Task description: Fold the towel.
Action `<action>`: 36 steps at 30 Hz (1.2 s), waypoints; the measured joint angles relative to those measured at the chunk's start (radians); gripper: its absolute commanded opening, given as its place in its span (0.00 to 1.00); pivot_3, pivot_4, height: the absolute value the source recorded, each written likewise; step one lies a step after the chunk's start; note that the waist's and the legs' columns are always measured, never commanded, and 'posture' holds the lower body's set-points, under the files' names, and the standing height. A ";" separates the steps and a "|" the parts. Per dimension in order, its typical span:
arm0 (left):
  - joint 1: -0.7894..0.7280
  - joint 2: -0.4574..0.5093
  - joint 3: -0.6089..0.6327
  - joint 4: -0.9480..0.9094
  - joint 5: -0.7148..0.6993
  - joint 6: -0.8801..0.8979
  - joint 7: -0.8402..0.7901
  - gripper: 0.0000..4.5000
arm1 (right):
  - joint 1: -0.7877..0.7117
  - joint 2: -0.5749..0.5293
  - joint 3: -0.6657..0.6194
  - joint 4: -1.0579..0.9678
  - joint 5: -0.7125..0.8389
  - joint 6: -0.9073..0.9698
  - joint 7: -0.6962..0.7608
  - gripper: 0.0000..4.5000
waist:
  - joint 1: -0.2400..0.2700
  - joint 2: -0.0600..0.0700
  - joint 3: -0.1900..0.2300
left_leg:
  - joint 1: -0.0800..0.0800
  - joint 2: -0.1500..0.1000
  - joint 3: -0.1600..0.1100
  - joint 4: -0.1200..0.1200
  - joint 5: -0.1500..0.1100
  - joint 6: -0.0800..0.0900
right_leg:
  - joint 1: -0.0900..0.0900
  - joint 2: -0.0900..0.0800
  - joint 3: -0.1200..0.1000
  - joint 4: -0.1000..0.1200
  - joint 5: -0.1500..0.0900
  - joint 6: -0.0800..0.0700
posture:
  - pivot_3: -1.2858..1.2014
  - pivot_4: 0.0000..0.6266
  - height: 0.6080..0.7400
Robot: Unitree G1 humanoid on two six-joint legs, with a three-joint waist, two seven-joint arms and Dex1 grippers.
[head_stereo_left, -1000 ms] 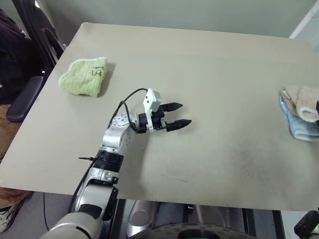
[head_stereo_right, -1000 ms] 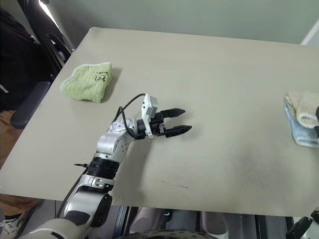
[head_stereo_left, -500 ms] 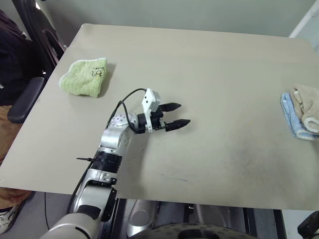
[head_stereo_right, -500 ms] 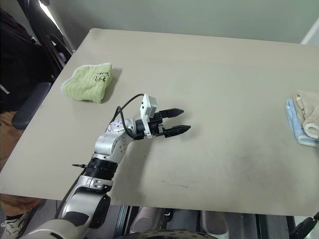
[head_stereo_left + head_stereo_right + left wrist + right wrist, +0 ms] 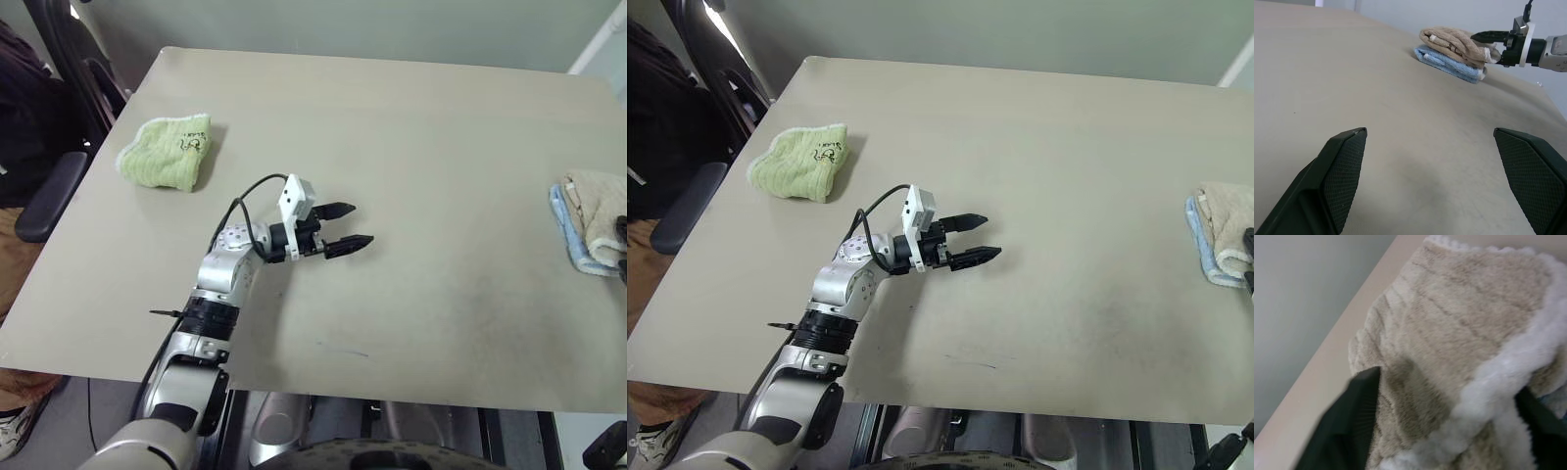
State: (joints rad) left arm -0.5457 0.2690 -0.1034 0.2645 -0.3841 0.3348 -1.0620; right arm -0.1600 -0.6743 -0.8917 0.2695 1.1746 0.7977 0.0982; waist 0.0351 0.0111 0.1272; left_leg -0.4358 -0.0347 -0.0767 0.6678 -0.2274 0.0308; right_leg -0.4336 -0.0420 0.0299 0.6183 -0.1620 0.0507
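While the left gripper (image 5: pixel 345 227) stays put over the middle of the table (image 5: pixel 411 137), fingers spread wide on nothing, the beige towel (image 5: pixel 600 211) lies folded on the light-blue towel (image 5: pixel 565 227) at three o'clock. A second ago the right gripper (image 5: pixel 1480 41) pinched it; now its fingers have parted and bracket the cloth. At ten o'clock sits the lime-green towel (image 5: pixel 165 152).

A beige table (image 5: pixel 411 117) stands before a grey-green wall (image 5: pixel 372 24), black chair (image 5: pixel 49 186) beside.
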 measured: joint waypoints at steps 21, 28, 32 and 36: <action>-0.022 0.074 0.013 -0.011 0.004 -0.092 -0.061 1.00 | 0.470 0.009 -0.126 -0.859 0.234 0.023 0.152 0.99 | -0.021 0.005 -0.002 | 0.000 -0.003 0.000 0.000 -0.002 -0.001 | 0.001 0.001 0.002 -0.001 -0.013 0.004 | 0.52 0.24 0.95; 0.038 0.151 0.011 -0.055 -0.004 -0.175 -0.187 1.00 | 0.410 -0.145 0.190 -0.987 0.005 -0.039 0.347 0.99 | -0.019 -0.002 -0.003 | -0.002 -0.004 -0.002 0.003 -0.002 -0.001 | 0.002 0.000 0.002 -0.004 -0.010 0.003 | 0.52 0.24 0.95; 0.072 0.157 0.012 -0.085 -0.017 -0.190 -0.215 1.00 | 0.344 -0.194 0.363 -0.984 -0.151 -0.085 0.416 0.99 | -0.008 -0.002 -0.003 | -0.004 -0.004 -0.003 0.003 0.001 -0.004 | 0.001 0.000 0.002 -0.004 -0.005 -0.001 | 0.52 0.24 0.95; 0.089 0.174 0.046 -0.135 -0.055 -0.190 -0.222 1.00 | 0.313 -0.173 0.487 -0.938 -0.305 -0.184 0.484 0.99 | -0.006 -0.002 -0.003 | -0.004 -0.003 -0.002 0.003 0.002 -0.009 | 0.001 0.000 0.002 -0.005 -0.003 0.005 | 0.52 0.24 0.95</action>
State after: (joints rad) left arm -0.4571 0.4434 -0.0570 0.1297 -0.4395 0.1448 -1.2837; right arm 0.1528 -0.8472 -0.4052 -0.6680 0.8694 0.6135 0.5821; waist 0.0295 0.0091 0.1241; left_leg -0.4399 -0.0381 -0.0788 0.6710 -0.2256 0.0222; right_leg -0.4326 -0.0421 0.0315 0.6128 -0.1649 0.0557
